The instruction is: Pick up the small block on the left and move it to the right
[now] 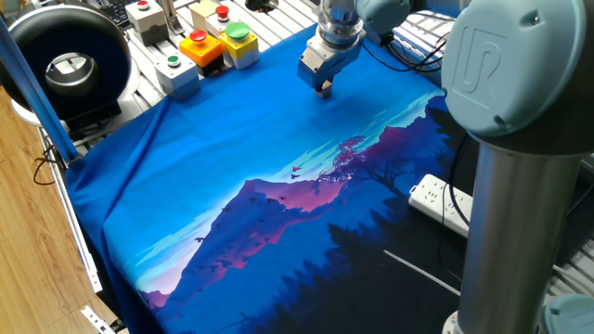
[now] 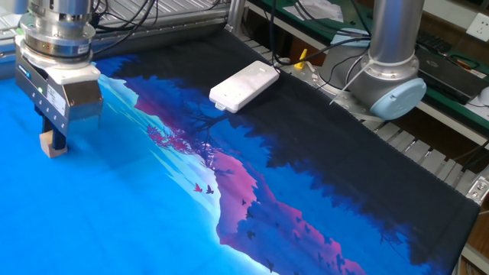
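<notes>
Plainly my end effector (image 2: 52, 136) is clamped on the small block (image 2: 52, 145), light, stiff wood I judge; its flat opposite sides suit the grip.

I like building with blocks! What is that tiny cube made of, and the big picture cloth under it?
The small block, between the tool's fingers, looks like plain wood: tan, matte, unpainted, though it is too small to be sure. The cloth looks like printed fabric with a slight sheen: it wrinkles and drapes over the table edge.
</notes>
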